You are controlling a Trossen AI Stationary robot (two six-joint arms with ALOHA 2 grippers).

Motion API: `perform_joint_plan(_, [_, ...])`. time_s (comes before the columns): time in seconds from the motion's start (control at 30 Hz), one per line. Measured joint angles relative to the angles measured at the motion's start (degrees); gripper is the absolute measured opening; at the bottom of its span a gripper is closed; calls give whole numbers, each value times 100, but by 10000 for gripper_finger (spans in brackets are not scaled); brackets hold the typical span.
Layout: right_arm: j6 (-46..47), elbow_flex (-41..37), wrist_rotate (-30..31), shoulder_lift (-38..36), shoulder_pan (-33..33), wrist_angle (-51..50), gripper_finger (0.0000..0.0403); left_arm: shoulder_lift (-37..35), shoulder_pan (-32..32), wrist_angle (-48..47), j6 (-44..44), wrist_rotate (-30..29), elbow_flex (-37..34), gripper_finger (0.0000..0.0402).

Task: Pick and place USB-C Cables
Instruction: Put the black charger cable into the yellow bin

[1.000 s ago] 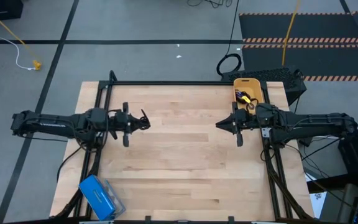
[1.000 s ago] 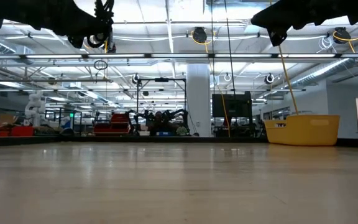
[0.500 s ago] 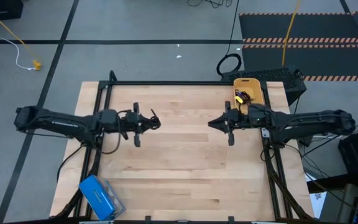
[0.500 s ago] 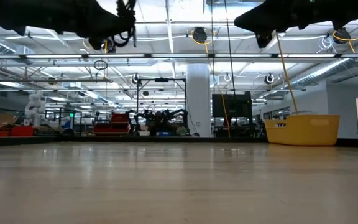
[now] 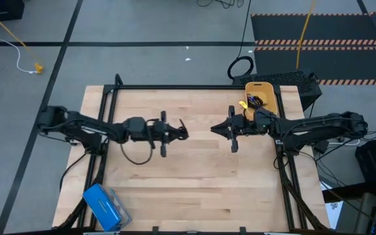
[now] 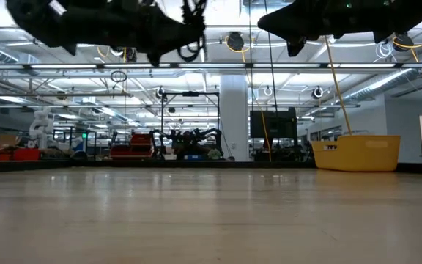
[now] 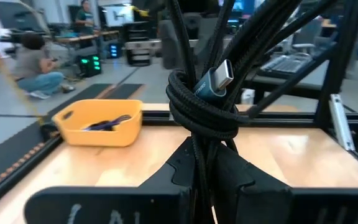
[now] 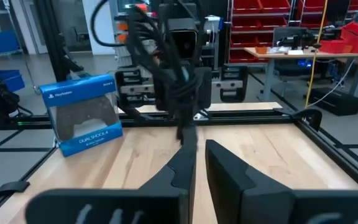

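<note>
My left gripper hangs over the table's middle, shut on a black coiled USB-C cable whose grey plug sticks out of the bundle. My right gripper faces it from the right, a short way off. It holds nothing, and its fingers stand a narrow gap apart. The yellow bin sits at the far right corner. It holds a purple cable and a dark bundle. In the right wrist view the held cable shows straight ahead. My left gripper pinches the black cable between its two fingers, on the strands just below the wrapped coil. The fingers lie level and point toward the table's right. The coil is lifted clear of the table, high above the wood in the low view.
A blue game-controller box lies at the table's near left corner. A black frame rail runs along the far edge. The wood between and in front of the arms is bare. A large black cable ring lies on the floor beyond the table.
Both arms have reached toward the table's middle. The left gripper travelled to the right with the black cable still in it. The right gripper moved left, away from the yellow bin. The gap between the two grippers has narrowed markedly.
</note>
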Motion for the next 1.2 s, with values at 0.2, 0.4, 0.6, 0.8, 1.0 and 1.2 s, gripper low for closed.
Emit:
perform_joint_plan(0.2, [-10,0,2,179,36,250,33,874,9,10,120,393,925,31])
perform_joint_plan(0.4, [-459,0,7,190,272,386,74,1588,11,-32,149,522,1583,31])
perform_joint_plan(0.6, [-751,0,418,189,518,422,145,2117,33,-47,139,536,1932,31])
perform_joint_plan(0.8, [-932,0,479,189,687,432,216,2226,48,-42,57,564,2015,31])
perform_joint_plan(1.0, [-1083,1,460,189,817,652,236,2226,54,8,0,701,2015,31])
perform_joint_plan(1.2, [-1108,2,455,189,828,650,206,2226,44,10,-2,803,2015,31])
